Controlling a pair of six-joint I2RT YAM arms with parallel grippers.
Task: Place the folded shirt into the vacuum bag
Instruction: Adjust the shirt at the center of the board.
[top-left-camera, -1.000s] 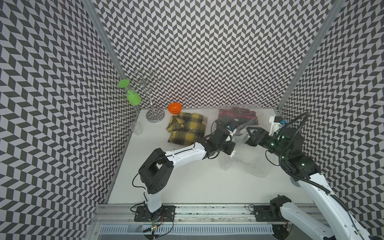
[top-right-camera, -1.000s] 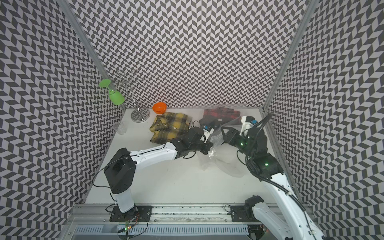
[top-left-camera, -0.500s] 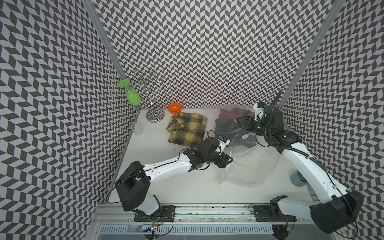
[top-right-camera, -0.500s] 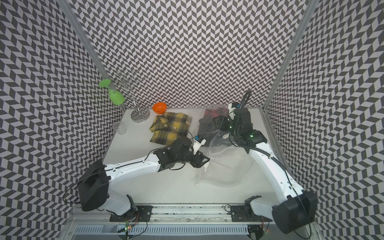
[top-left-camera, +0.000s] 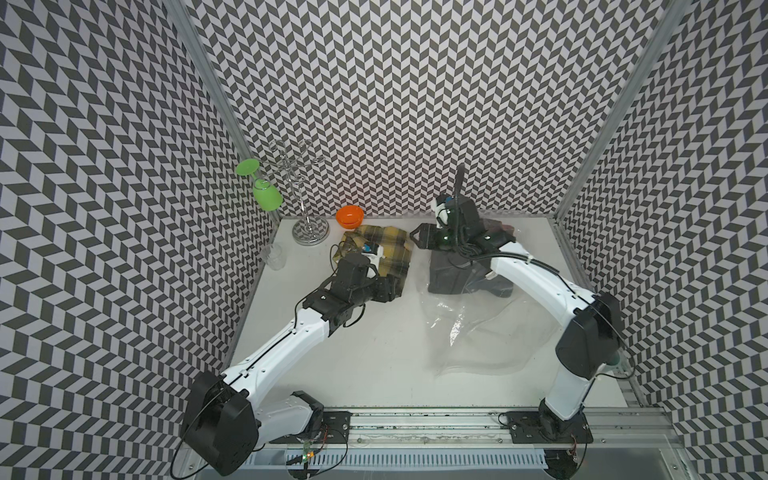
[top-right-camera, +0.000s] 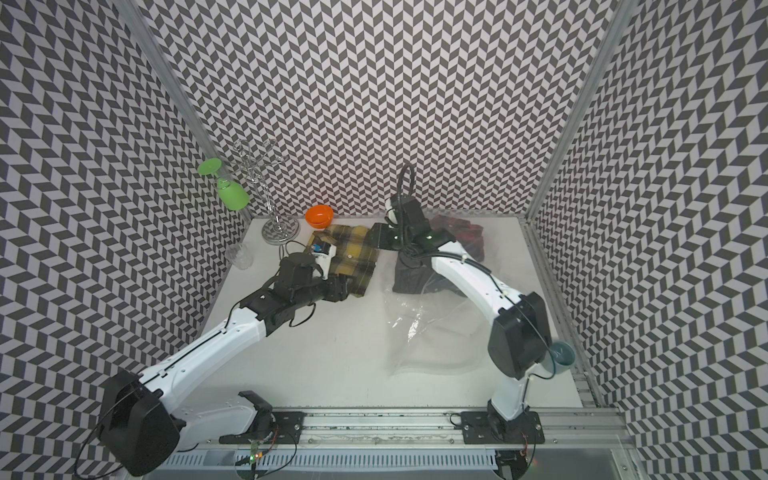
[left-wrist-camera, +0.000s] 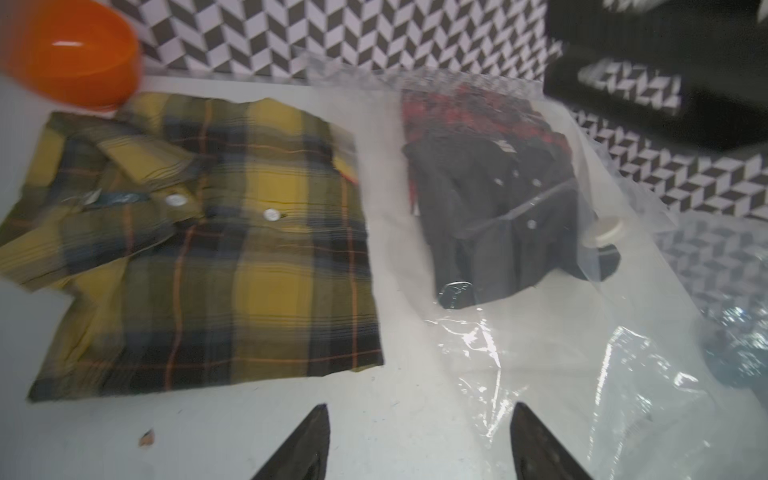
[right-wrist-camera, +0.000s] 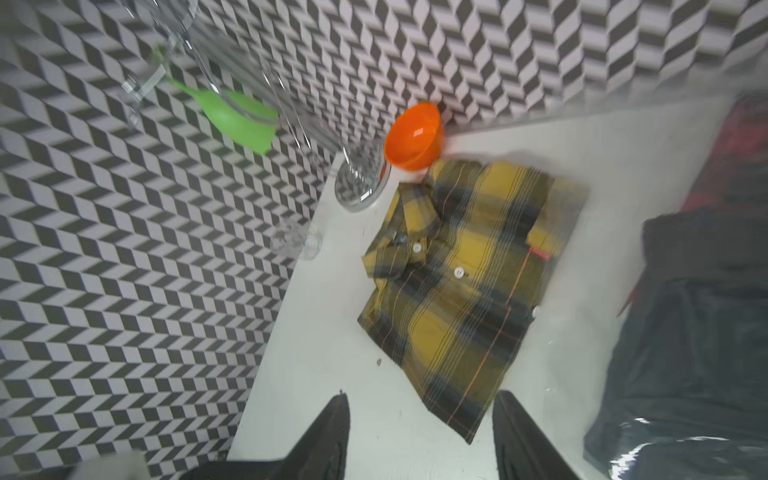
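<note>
On the white table (top-left-camera: 374, 353), the left gripper (left-wrist-camera: 419, 409) is held apart and empty, near the yellow plaid shirt (left-wrist-camera: 208, 249) laid beside the vacuum bag (left-wrist-camera: 540, 374), outside it. The right gripper (right-wrist-camera: 420, 397) is likewise spread. A green wine glass (right-wrist-camera: 237, 116) is caught by the right wrist view, not the left.

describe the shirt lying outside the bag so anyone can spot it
At the back edge of the table sits an orange bowl. The shirt lies flat just in front of it, beside the clear bag. It is yellow plaid; the dark shirt and red shirt are inside the plastic.
</note>
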